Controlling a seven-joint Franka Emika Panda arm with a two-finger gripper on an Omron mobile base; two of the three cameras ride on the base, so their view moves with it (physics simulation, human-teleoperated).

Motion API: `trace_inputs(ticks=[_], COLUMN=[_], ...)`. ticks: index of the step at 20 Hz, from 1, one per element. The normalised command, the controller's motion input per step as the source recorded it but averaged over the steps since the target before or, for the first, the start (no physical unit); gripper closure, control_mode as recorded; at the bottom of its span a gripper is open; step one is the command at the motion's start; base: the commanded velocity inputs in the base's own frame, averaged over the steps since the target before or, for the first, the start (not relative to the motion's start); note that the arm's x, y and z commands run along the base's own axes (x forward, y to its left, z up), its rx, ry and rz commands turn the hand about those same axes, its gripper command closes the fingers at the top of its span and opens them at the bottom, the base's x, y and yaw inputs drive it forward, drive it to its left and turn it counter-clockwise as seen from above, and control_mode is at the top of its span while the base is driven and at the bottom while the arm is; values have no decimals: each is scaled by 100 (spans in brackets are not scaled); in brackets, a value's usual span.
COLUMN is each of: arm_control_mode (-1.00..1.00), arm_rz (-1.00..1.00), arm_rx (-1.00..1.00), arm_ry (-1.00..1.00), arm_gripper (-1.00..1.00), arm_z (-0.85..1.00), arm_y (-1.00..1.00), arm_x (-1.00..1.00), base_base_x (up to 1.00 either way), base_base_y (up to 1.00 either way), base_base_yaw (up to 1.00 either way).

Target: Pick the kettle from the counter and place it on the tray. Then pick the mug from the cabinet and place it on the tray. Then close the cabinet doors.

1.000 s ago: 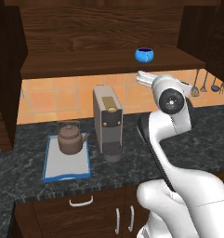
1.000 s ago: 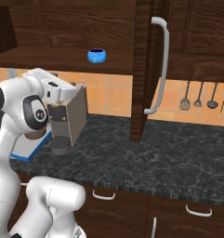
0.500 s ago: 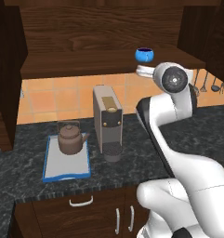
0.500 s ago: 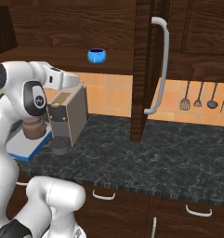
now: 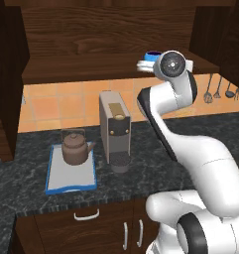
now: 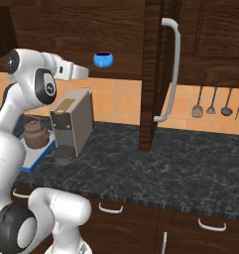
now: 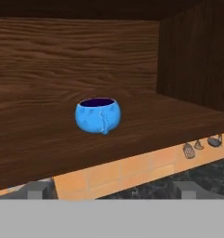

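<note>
My gripper (image 7: 111, 189) is raised to the level of the cabinet (image 5: 106, 30) shelf, its jaws spread wide with nothing between them; in the hand view the two finger tips (image 7: 38, 189) rise far apart at the bottom edge, one toward 7 o'clock and one toward 5 o'clock. The mug (image 7: 98, 115) stands upright on the wood-grain shelf, at about 12 o'clock from the gap between my fingers and well clear of them, with its dark inside showing at the rim. In the right base view the mug (image 6: 103, 59) sits on the shelf at about 2 o'clock from my hand, apart from it. The right cabinet door (image 6: 160, 69) stands open, edge on in that view, with its long silver bar handle (image 6: 171, 69) facing the camera. Down on the counter (image 5: 31, 188), the kettle (image 5: 74, 148) rests upright on the tray (image 5: 56, 181), toward the far end of it, spout pointing toward the coffee machine (image 5: 114, 130), which stands just beside the tray at its 3 o'clock in the left base view. A row of utensils (image 6: 217, 103) hangs on the tiled wall beyond the open door.
</note>
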Motion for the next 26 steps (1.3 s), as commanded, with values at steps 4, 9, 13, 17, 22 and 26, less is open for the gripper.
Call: trace_inputs(ticks=[4, 9, 13, 17, 22, 26], arm_control_mode=[-100, -100, -100, -100, -100, -100], arm_rz=[10, 7, 3, 7, 10, 7], arm_rx=[0, 0, 0, 0, 0, 0], arm_ry=[0, 0, 0, 0, 0, 1], arm_gripper=[-100, -100, -100, -100, -100, -100], arm_z=[1, -2, -12, -3, -14, -9], arm_y=[-11, -17, -19, -23, -23, 0], arm_x=[70, 54, 44, 44, 35, 28], base_base_x=[0, 0, 0, 0, 0, 0], base_base_y=[0, 0, 0, 0, 0, 0], base_base_yaw=[0, 0, 0, 0, 0, 0])
